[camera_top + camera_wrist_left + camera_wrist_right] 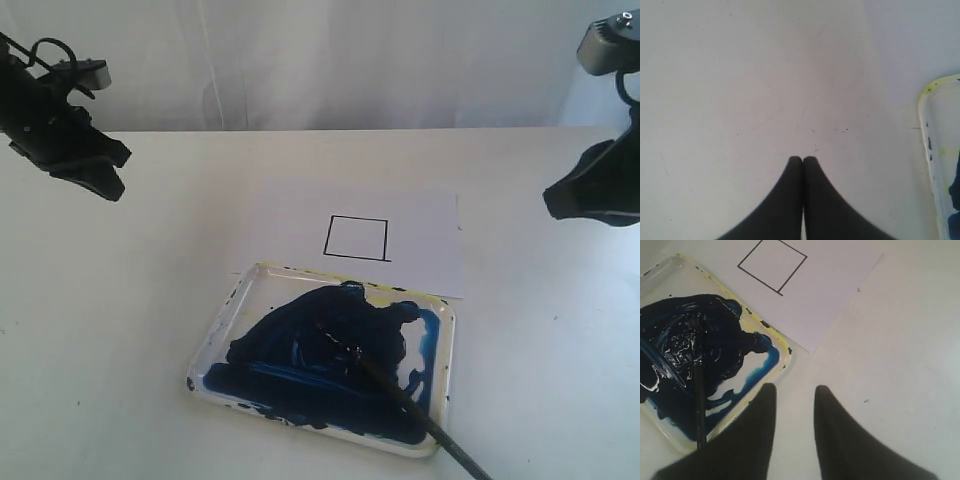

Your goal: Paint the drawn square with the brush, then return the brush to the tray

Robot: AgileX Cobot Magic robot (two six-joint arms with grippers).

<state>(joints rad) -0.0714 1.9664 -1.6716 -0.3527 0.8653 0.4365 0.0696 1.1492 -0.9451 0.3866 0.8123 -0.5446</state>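
The drawn square (357,238) (772,266) is a thin black outline with a white inside, on a white paper sheet (420,240). Just in front of it lies the tray (222,330) (782,347) (932,150), smeared with dark blue paint. The brush (415,410) (699,405) rests in the tray, bristles in the paint, its black handle sticking out over the near right corner. My left gripper (100,175) (803,159) hangs shut and empty above the table at far left. My right gripper (590,195) (795,388) hovers open at the right, above the table beside the tray, holding nothing.
The white tabletop (130,300) stretches round the tray and paper. A pale curtain (330,60) closes off the back. The paper sheet's corner (875,257) points toward the right side.
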